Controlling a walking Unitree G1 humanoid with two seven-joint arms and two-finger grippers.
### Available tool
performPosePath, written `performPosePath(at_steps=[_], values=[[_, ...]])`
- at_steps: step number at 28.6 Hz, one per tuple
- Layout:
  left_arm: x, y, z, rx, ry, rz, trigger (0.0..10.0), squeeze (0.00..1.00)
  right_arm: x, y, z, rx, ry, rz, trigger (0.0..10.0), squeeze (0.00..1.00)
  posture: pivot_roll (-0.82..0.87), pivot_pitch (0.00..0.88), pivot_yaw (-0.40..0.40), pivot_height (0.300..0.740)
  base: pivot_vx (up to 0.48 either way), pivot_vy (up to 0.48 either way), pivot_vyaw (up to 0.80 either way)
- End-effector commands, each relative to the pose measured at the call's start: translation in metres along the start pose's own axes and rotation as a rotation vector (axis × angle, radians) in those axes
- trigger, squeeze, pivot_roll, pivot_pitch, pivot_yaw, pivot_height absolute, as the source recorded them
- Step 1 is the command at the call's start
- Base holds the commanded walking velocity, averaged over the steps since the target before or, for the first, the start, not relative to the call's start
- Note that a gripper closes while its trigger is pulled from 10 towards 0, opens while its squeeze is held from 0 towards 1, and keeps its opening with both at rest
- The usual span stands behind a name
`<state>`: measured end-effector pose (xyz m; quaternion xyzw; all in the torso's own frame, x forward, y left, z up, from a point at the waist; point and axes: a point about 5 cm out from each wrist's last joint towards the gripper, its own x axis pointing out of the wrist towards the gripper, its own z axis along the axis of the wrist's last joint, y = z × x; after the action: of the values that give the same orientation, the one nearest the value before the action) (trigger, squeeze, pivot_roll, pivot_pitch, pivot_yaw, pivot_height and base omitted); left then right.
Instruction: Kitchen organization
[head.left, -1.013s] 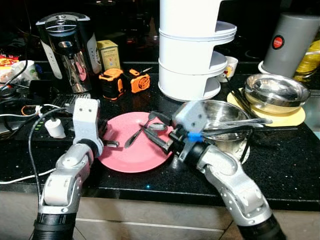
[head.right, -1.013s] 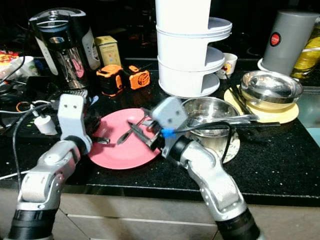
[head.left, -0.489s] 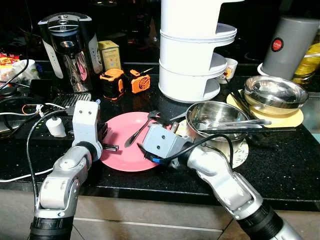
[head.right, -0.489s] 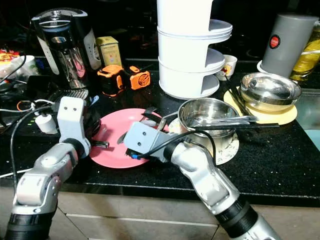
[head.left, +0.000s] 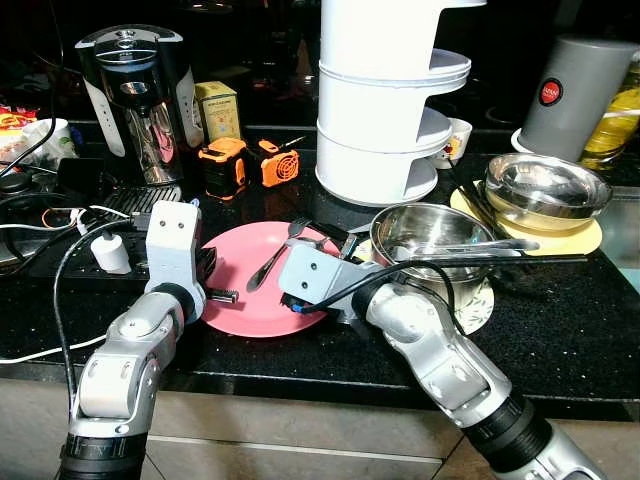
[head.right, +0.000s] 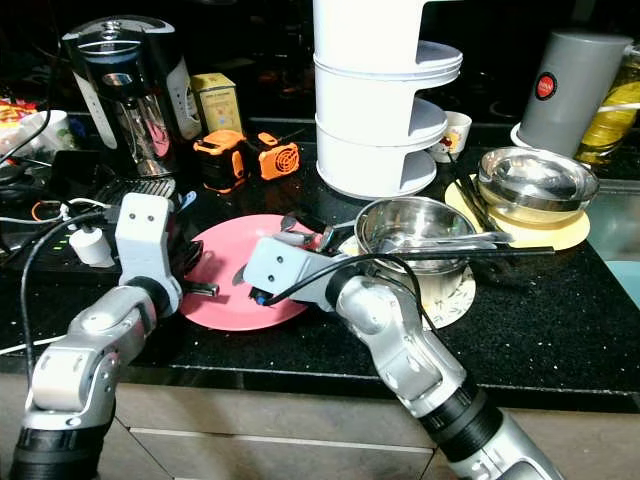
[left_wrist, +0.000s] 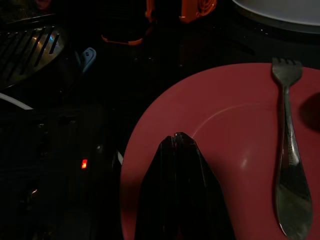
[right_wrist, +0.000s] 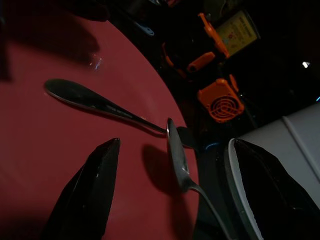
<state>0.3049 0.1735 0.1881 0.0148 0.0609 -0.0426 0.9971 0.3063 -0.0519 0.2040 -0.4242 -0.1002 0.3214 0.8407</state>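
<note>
Your right gripper (right_wrist: 170, 195) has its two black fingers (right_wrist: 87, 192) spread wide, with nothing between them; they straddle the bowl end of a spoon (right_wrist: 178, 160) whose tip rests on the pink plate (head.left: 235, 305) just beside the neck of the fork (left_wrist: 289, 165). Compared with one second ago, this arm has swung from beside the steel pot (head.left: 432, 235) across to the plate, and over the last half second the wrist has crept further over the plate's right side. In the head views the spoon's handle runs from under the wrist housing toward the pot. You are, in my judgement, lined up to take the spoon, but the grasp is not yet made.

Your left gripper (left_wrist: 176, 145) has its fingers pressed together, empty, the tips poised over the near left part of the plate. It has not moved appreciably across the three moments; whether it touches the plate I cannot tell.

The fork lies flat on the plate, tines toward the white tiered stand (head.left: 385, 110), unchanged throughout.

Outward: orange tools (head.left: 245, 162) and a coffee maker (head.left: 135, 100) behind the plate, and a steel bowl (head.left: 545, 185) on a yellow mat to the right. Risk: closing on the spoon may nudge the fork.
</note>
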Motion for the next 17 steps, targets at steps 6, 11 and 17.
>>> performPosePath(at_steps=[6, 11, 17], values=[[0.000, -0.004, 0.002, -0.003, -0.002, -0.012, 10.0, 0.00, -0.005, -0.002, 0.012, 0.278, -0.071, 0.090, 10.0, 0.00, 0.00, 0.000, -0.023, 0.740, 0.000, 0.000, 0.00], [0.000, -0.004, 0.002, -0.004, -0.002, -0.014, 10.0, 0.00, -0.008, -0.017, 0.020, 0.343, -0.116, 0.067, 10.0, 0.00, 0.00, 0.000, -0.022, 0.740, 0.000, 0.000, 0.00], [0.000, -0.005, 0.005, -0.005, -0.008, -0.017, 10.0, 0.00, -0.004, -0.028, 0.031, 0.345, -0.142, 0.017, 10.0, 0.00, 0.00, 0.000, -0.025, 0.740, 0.000, 0.000, 0.00]])
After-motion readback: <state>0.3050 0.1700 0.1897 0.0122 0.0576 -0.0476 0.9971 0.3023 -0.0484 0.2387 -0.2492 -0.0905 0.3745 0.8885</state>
